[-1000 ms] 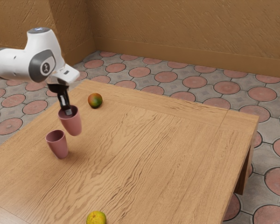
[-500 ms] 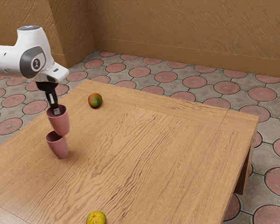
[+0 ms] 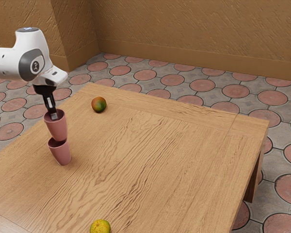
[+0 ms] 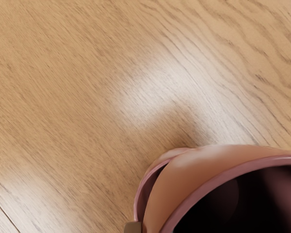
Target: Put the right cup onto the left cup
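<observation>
My gripper is shut on the rim wall of the right cup, a pink tapered cup held off the table. This cup hangs upright, slightly tilted, above the pink left cup, its base overlapping that cup's mouth. Whether the base is inside the mouth or touches it, I cannot tell. The left cup stands upright on the table. In the wrist view, the held cup is large and close, with its dark inside showing; it covers most of the left cup, whose rim curves out from behind.
A red-green fruit lies near the table's far edge, beyond the cups. A yellow-green fruit is at the exterior view's lower edge. The wooden table extends toward the exterior view's right.
My hand has carried the right cup toward the exterior view's left, from beside and above the left cup to over it, shifting only slightly in the last half second. The left cup stayed put.
</observation>
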Controlling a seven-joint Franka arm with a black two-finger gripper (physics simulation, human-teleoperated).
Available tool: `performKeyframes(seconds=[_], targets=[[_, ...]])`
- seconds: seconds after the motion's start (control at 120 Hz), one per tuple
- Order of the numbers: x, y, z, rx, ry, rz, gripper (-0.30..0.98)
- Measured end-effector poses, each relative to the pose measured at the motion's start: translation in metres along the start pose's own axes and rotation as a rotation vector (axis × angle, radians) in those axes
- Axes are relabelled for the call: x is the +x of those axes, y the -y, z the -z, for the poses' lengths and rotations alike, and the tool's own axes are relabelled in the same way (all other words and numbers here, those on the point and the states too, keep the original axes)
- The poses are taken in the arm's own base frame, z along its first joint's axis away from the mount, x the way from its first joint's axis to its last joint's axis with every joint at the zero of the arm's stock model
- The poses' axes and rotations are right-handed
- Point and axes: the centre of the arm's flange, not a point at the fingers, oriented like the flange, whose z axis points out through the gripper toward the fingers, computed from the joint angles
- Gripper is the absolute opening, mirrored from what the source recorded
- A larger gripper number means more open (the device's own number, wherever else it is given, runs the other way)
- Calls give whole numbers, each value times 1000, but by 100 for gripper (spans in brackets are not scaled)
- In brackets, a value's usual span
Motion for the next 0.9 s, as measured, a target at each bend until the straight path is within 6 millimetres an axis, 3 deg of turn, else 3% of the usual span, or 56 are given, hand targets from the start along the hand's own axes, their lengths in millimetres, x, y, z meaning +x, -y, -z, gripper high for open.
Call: performKeyframes(seconds=[0.533, 0.9], targets=[[-4, 13, -21, -14, 37, 7, -10], [0, 14, -46, -42, 65, 4, -10]])
